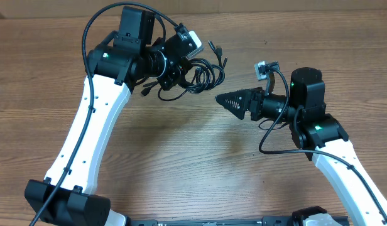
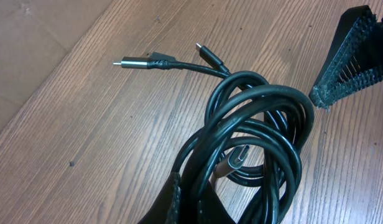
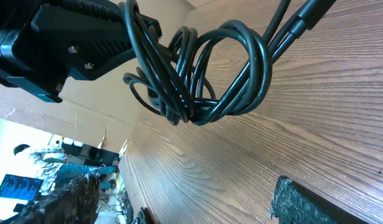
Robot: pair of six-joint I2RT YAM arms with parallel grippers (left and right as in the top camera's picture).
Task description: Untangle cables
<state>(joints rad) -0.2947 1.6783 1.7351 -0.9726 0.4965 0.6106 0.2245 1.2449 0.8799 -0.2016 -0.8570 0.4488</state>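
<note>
In the upper left of the overhead frame, we see the left gripper [image 1: 181,70] pressed together on the cables [image 1: 203,74]. They form a knot of thin black loops bunched just right of its tip, over the wooden table [image 1: 181,163]. In the left wrist view the loops rise from between that gripper's fingers [image 2: 179,208] at the bottom edge and coil across the middle. A silver-tipped plug [image 2: 126,62] and a second plug [image 2: 207,56] reach toward the upper left.

Further right in the overhead frame, the right gripper [image 1: 234,100] points left at the knot. It stands apart from the knot and touches nothing. Its own camera shows its two fingers spread wide, one at the lower left [image 3: 67,199] and the other at the lower right, with nothing between them. The knot hangs beyond them in the upper middle.

We cannot count how many cords make up the knot, since the loops cross and cover one another. The lowest loops hang clear of the wood. The frame edge cuts off the left gripper's fingers in its own view. From overhead, the right gripper's fingers merge into one dark wedge, so the gap between them does not show there.
</note>
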